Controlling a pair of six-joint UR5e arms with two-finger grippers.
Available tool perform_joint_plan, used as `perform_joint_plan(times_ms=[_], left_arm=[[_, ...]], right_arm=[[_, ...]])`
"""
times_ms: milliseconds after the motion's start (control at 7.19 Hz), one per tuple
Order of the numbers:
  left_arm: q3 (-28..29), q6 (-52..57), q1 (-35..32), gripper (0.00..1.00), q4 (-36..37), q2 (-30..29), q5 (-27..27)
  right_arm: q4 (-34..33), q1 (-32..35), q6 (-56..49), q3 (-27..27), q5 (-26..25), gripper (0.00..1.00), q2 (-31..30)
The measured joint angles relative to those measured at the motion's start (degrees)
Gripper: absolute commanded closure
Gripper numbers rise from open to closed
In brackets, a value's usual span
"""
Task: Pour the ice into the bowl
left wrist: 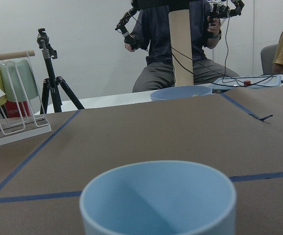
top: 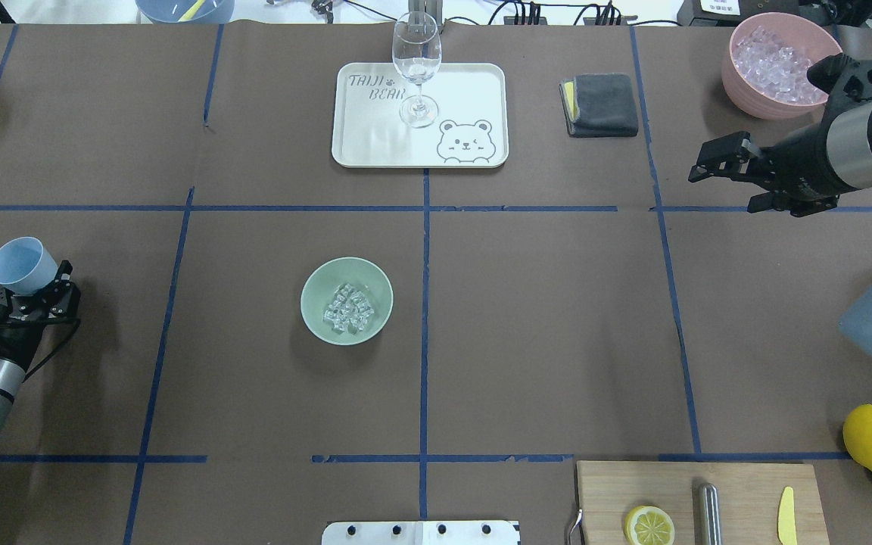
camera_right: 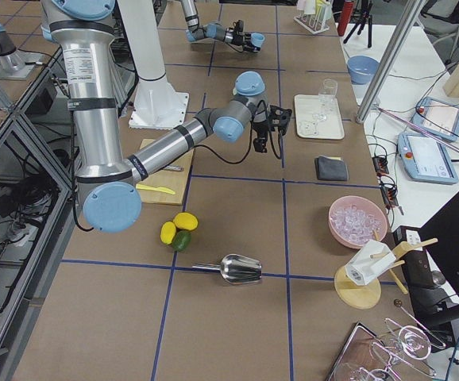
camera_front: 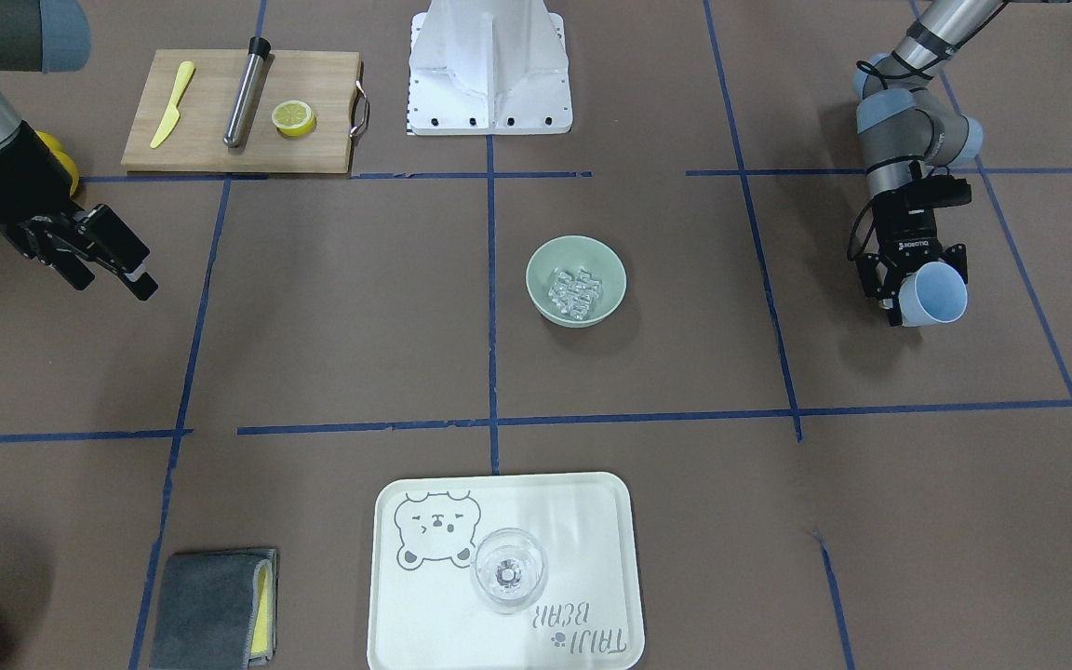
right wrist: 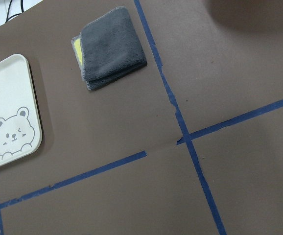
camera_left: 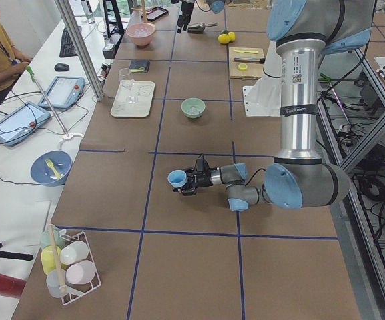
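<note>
At the middle of the desk (top: 542,318) we see the ice (top: 347,309) heaped inside the mint-green bowl (top: 319,288), while well off to one side our left gripper (top: 33,294) has its jaws clamped on the light blue cup (top: 22,265) and the right gripper (top: 725,189) hovers, jaws spread apart.

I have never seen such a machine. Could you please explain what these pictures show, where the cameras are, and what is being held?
Two robot arms with two-finger grippers work at a table. Four fixed cameras watch from the front, from above and from both ends; one camera sits on each wrist. The left gripper holds a blue cup, which looks empty. The right gripper is open and holds nothing. The ice lies in the green bowl. There are a tray with a wine glass, a grey cloth and a cutting board.
</note>
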Motion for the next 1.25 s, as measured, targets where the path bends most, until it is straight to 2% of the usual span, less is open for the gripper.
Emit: perform_joint_plan(times_ms=[278,695,1251], left_arm=[[-0.84,1.73,-0.09,0.00,-0.11,0.51,-1.24],[-4.48,6.42,-0.53,0.00,-0.92,1.68,-7.08],[-10.93,11.47,-0.60,0.00,-1.28,10.66,-15.60]], right_arm=[[-0.05,0.00,0.00,0.38,0.02,0.00,0.03],[-0.08,0.00,0.00,0.68,0.08,0.00,-0.02],[-0.08,0.00,0.00,0.63,0.19,0.00,0.05]])
